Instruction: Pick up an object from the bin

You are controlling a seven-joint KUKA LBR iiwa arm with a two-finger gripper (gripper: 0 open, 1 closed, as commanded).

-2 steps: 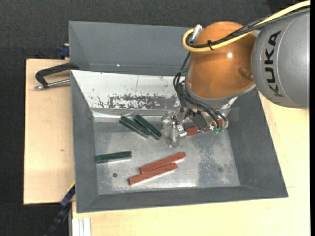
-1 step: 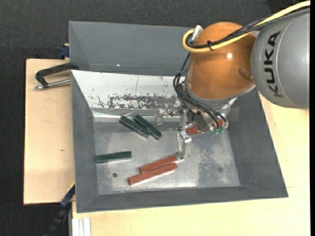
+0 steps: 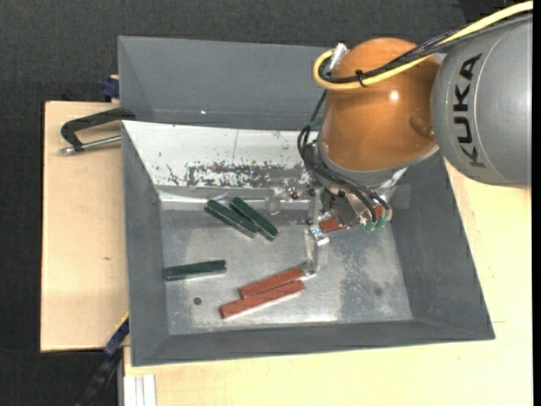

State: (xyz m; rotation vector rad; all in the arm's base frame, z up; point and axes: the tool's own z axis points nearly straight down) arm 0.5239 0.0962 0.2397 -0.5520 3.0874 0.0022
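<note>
Orange wrist cover [image 3: 376, 108] hangs over the bin [image 3: 441, 256], the claw [image 3: 314, 259], its state not discernible, just above the right end of two red bars [image 3: 264, 297] at front centre, judged light, stiff, smooth; grip one across its narrow width.

**Much Lies Under the Orange Cover**

The arm [image 3: 494, 91] is cut off by the right edge, and its yellow cable [image 3: 473, 25] runs out at the right. The orange cover [image 3: 380, 108] hides the back right corner of the bin [image 3: 144, 252] and part of its floor. It also hides the upper part of the gripper [image 3: 313, 256]. A small red piece [image 3: 331, 225] shows beneath the wrist; what it is cannot be told. A dark speck [image 3: 197, 301] on the floor, near the red-brown bars [image 3: 264, 294], is too small to identify.
</note>
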